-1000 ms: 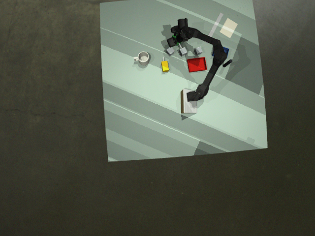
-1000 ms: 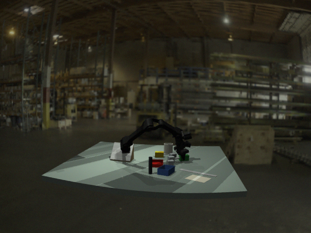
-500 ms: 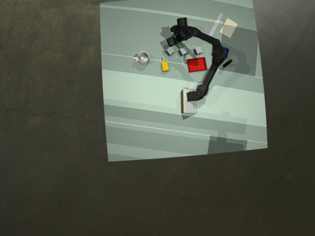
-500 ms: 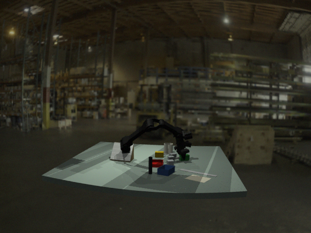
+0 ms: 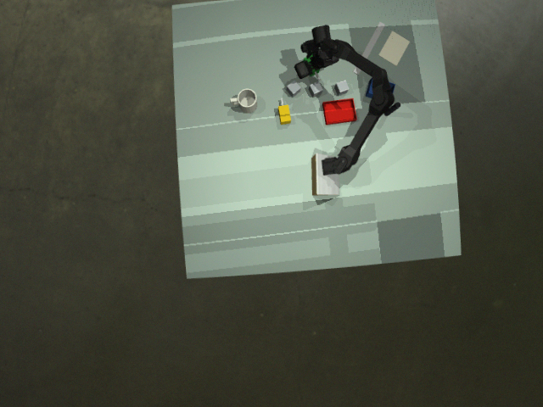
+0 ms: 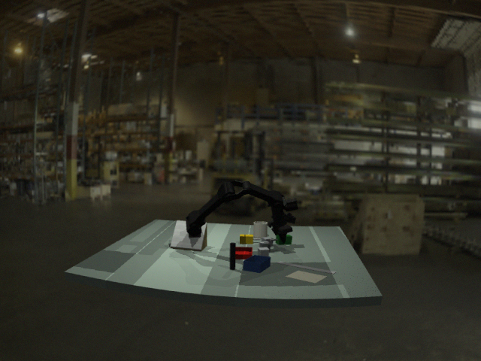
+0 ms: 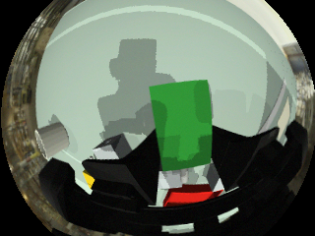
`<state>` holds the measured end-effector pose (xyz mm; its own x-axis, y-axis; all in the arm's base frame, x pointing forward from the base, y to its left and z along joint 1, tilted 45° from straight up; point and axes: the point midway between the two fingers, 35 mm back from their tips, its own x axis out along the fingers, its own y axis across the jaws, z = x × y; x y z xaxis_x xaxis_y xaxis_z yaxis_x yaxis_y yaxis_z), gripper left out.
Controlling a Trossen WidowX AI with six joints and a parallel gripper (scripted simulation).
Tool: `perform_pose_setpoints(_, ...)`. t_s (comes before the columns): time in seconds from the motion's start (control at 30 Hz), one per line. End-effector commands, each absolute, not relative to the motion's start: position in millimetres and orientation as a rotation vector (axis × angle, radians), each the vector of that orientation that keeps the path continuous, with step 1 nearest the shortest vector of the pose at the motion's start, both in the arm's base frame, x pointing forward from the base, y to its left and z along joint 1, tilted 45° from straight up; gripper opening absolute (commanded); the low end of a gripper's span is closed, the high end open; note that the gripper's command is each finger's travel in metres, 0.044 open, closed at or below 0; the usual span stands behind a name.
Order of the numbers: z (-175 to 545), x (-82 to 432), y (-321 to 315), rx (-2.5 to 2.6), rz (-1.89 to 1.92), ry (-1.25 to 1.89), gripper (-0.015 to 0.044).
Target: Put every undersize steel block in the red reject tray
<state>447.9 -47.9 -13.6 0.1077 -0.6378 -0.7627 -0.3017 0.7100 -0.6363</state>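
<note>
The claw (image 5: 312,69) (image 6: 282,240) (image 7: 179,128), apparently tilted, grasps the green gauge (image 5: 308,59) (image 6: 286,239) (image 7: 182,125) at the top view's upper centre.

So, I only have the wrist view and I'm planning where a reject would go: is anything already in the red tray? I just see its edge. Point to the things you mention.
Observer: From the top, the red tray (image 5: 339,114) (image 6: 243,253) (image 7: 189,198) is empty.

Operator: Good. Is there another container I might confuse it with?

Observer: Yes, a blue bin (image 5: 372,88) (image 6: 256,264), partly beneath the arm in the top view. The exterior view shows it plainly, standing apart from the red tray.

Operator: Anything tall near it?

Observer: A black post (image 5: 391,108) (image 6: 232,256) stands upright beside the bin in the exterior view.
</note>
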Motion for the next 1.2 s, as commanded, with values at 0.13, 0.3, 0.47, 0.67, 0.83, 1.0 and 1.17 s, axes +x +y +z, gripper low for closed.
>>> perform_pose_setpoints(0.13, 84.1, 443.7, -96.4, -0.76, -0.379, 1.407, 0.0)
perform_pose_setpoints(0.3, 77.1, 445.1, -104.9, -0.767, -0.37, 1.41, 0.0)
perform_pose_setpoints(0.47, 74.5, 445.4, -107.7, -0.768, -0.37, 1.411, 0.0)
perform_pose_setpoints(0.67, 65.2, 444.5, -117.1, -0.763, -0.378, 1.407, 0.0)
perform_pose_setpoints(0.83, 61.0, 444.4, -121.3, -0.764, -0.377, 1.408, 0.0)
perform_pose_setpoints(1.0, 55.5, 444.3, -126.3, -0.765, -0.377, 1.408, 0.0)
perform_pose_setpoints(1.17, 52.4, 444.4, -128.7, -0.765, -0.377, 1.408, 0.0)
